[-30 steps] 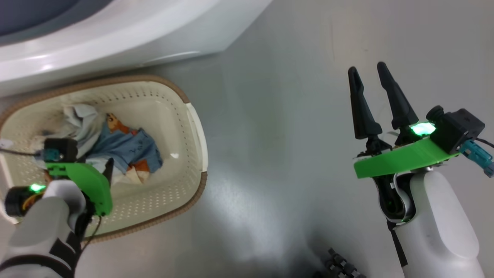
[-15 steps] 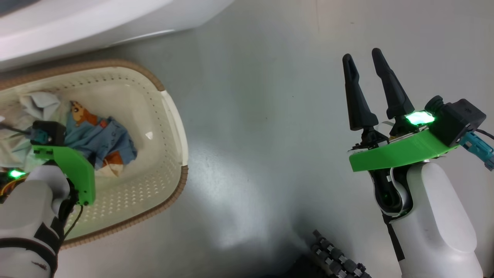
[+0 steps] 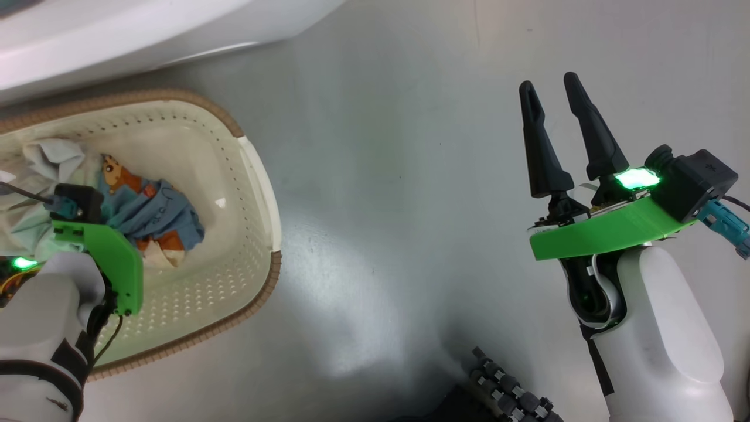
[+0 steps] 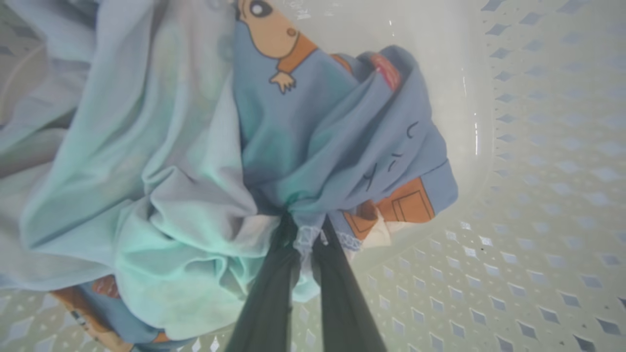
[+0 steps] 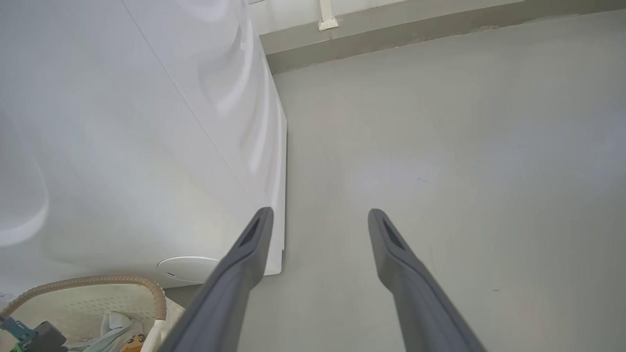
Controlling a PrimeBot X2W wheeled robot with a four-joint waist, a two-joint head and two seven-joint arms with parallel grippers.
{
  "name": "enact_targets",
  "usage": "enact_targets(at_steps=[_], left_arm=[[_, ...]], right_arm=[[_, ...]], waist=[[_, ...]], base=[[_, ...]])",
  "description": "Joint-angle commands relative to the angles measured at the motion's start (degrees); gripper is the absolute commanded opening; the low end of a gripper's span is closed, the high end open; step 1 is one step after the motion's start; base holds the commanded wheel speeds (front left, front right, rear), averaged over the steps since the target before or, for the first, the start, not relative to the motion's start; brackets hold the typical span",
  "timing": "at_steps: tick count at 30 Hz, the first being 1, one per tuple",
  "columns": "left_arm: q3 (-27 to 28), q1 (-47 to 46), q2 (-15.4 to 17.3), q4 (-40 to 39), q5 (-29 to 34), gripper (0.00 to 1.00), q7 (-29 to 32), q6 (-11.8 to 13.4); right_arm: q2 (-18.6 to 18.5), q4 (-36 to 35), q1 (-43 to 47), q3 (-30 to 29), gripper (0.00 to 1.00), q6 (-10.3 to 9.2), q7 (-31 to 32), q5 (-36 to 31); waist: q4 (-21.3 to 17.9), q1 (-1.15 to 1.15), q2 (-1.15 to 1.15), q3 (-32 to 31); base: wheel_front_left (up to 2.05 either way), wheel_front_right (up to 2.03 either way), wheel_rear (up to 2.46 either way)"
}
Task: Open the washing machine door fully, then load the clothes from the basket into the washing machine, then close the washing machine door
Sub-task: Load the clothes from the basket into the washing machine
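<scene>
Everything's looking bright and soft. The floor (image 3: 398, 176) is bouncing back a hazy white glare patch in the head view, with a dark shadow pooling at the bottom edge. A green status light (image 3: 636, 179) is blowing out to white. The clothes (image 4: 186, 195) are picking up a greenish cast and blurring close up, and the washing machine (image 5: 122, 146) is showing streaky sheen.

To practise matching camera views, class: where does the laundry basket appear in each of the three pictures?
Head view: basket at the left edge.
Left wrist view: basket wall across the right and bottom.
Right wrist view: basket in the bottom-left corner.
Shared landmark: the cartoon-print clothes lying inside it.
</scene>
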Motion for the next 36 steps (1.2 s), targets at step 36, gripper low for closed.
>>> enact_targets(at_steps=[36], left_arm=[[1.72, 15.22, -0.24, -17.18, -13.09, 0.00, -18.93, 0.05]], right_arm=[[-2.40, 2.62, 8.03, -1.53, 1.00, 0.09, -0.27, -1.65]], waist=[[9.55, 0.00, 0.00, -25.10]], base=[[0.00, 0.00, 0.00]])
